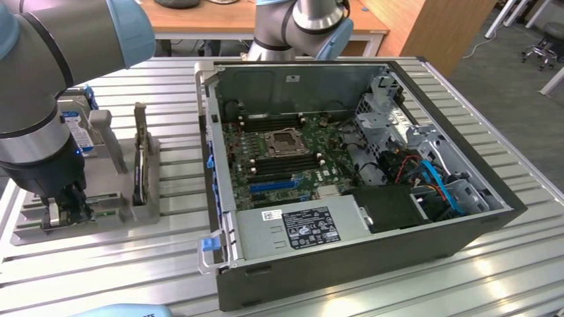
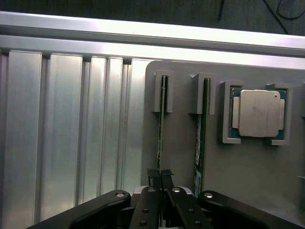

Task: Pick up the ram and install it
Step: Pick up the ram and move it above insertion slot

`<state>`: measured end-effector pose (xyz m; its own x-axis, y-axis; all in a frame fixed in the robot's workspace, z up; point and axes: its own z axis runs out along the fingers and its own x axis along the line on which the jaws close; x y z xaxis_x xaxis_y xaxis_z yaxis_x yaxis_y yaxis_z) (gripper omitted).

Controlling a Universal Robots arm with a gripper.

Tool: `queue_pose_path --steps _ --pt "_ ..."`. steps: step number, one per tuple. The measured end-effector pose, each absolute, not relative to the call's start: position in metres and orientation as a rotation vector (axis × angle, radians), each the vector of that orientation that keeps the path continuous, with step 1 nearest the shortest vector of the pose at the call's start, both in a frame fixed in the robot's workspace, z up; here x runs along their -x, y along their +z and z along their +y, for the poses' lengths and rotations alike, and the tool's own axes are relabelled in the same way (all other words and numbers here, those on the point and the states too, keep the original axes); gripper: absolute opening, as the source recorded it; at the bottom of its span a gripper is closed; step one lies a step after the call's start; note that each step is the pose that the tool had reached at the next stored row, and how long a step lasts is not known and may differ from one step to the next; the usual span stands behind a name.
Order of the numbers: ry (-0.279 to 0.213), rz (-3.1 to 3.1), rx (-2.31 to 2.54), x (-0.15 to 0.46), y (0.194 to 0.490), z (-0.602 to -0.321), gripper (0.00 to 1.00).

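Observation:
Two green ram sticks stand on edge in slots of a grey holder [image 2: 181, 157]. My gripper [image 2: 159, 173] is shut on the thin edge of one ram [image 2: 161, 119], near its middle. The second ram [image 2: 202, 133] stands free beside it. In the exterior view my gripper [image 1: 66, 210] reaches down into the near end of the holder [image 1: 115, 218], at the exterior view's left. The open computer case [image 1: 352, 218] lies to the right, with the motherboard [image 1: 282, 148] and its dark memory slots [image 1: 282, 165] exposed.
A square silver processor chip [image 2: 258, 113] sits in a pocket of the holder beside the rams. A hard drive with a blue-white label [image 1: 78, 129] stands in the holder. The ribbed metal table [image 1: 168, 264] carries both. Cables and a drive cage [image 1: 414, 165] crowd the case's right side.

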<state>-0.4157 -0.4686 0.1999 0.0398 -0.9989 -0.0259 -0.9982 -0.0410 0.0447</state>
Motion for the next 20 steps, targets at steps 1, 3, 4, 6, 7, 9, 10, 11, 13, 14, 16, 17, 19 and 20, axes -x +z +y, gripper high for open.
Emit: queue_pose_path --steps 1,3,4,6,7,9,10,11,13,14,16,17,19,20 --pt "-0.078 -2.167 -2.254 0.4157 0.1999 -0.4687 0.12" --pt "-0.078 -2.172 -2.248 0.4157 0.1999 -0.4687 0.12" --pt "-0.078 -2.175 -2.246 0.4157 0.1999 -0.4687 0.12" --pt "-0.078 -2.177 -2.244 0.4157 0.1999 -0.4687 0.12" --pt "-0.078 -2.177 -2.244 0.4157 0.1999 -0.4687 0.12" --pt "-0.078 -2.177 -2.243 0.4157 0.1999 -0.4687 0.12" --pt "-0.078 -2.178 -2.243 0.4157 0.1999 -0.4687 0.12" --pt "-0.078 -2.178 -2.243 0.4157 0.1999 -0.4687 0.12" --pt "-0.078 -2.185 -2.237 0.4157 0.1999 -0.4687 0.12" --pt "-0.078 -2.187 -2.235 0.4157 0.1999 -0.4687 0.12" --pt "-0.078 -2.187 -2.235 0.4157 0.1999 -0.4687 0.12" --pt "-0.078 -2.187 -2.235 0.4157 0.1999 -0.4687 0.12" --pt "-0.078 -2.187 -2.235 0.4157 0.1999 -0.4687 0.12" --pt "-0.078 -2.187 -2.234 0.4157 0.1999 -0.4687 0.12"
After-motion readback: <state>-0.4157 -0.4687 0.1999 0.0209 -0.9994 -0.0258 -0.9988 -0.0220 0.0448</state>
